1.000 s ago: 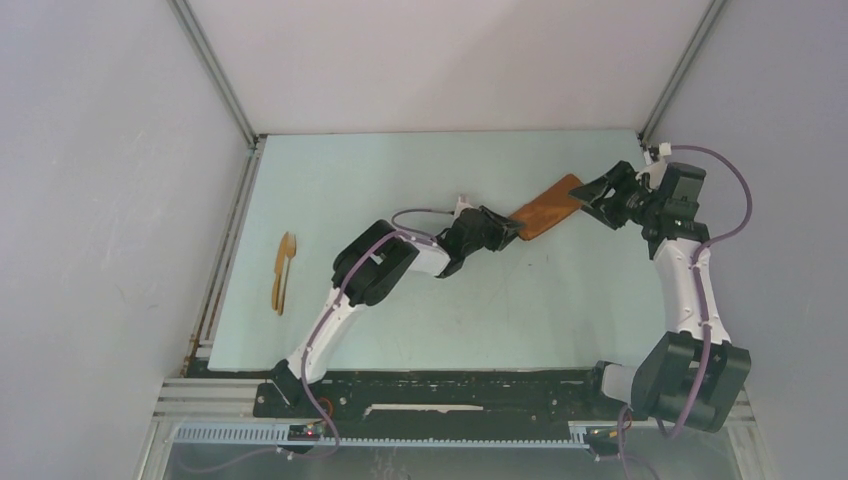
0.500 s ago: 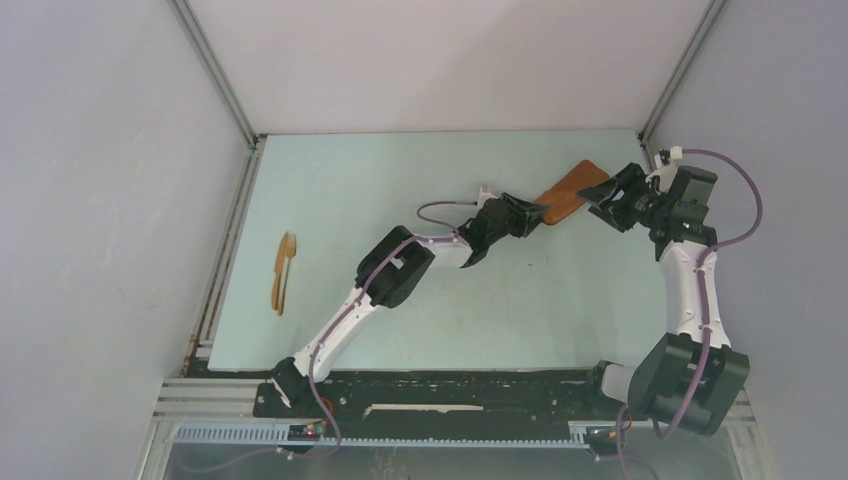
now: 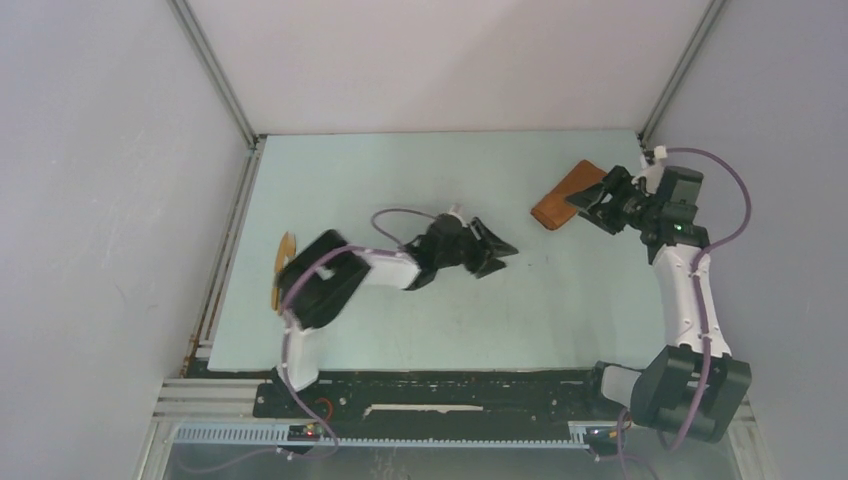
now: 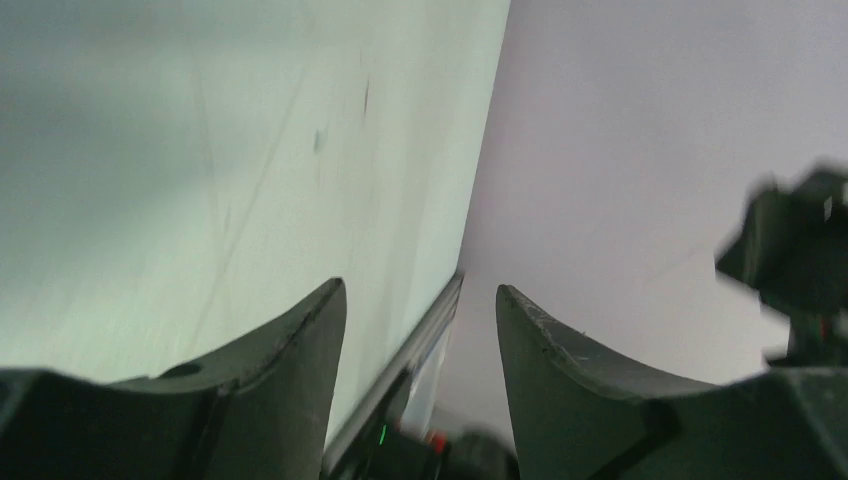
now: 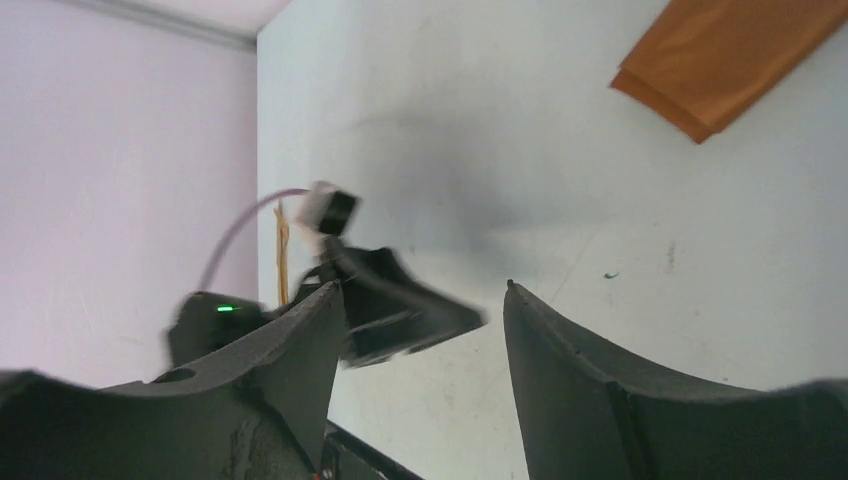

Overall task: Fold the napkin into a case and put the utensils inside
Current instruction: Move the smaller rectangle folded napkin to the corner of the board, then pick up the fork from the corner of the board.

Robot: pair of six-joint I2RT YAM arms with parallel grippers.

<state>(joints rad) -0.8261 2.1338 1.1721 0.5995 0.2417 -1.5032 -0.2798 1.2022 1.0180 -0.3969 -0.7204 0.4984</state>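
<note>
The rust-orange napkin lies folded as a narrow oblong case (image 3: pixel 567 194) flat on the table at the back right; its end also shows in the right wrist view (image 5: pixel 725 55). My right gripper (image 3: pixel 590 203) is open and empty, just right of the case. My left gripper (image 3: pixel 503 248) is open and empty at mid-table, apart from the case and pointing right. The wooden utensils (image 3: pixel 283 268) lie at the far left of the table, partly behind my left arm, and show as thin sticks in the right wrist view (image 5: pixel 283 250).
The pale green table (image 3: pixel 400 180) is boxed in by grey walls with metal rails (image 3: pixel 215 75) at the corners. A black rail (image 3: pixel 440 395) carries the arm bases along the near edge.
My left gripper has let go of the case, which now lies flat and shifted toward the back right. My left arm has drawn back to the left; my right gripper has backed off slightly.
</note>
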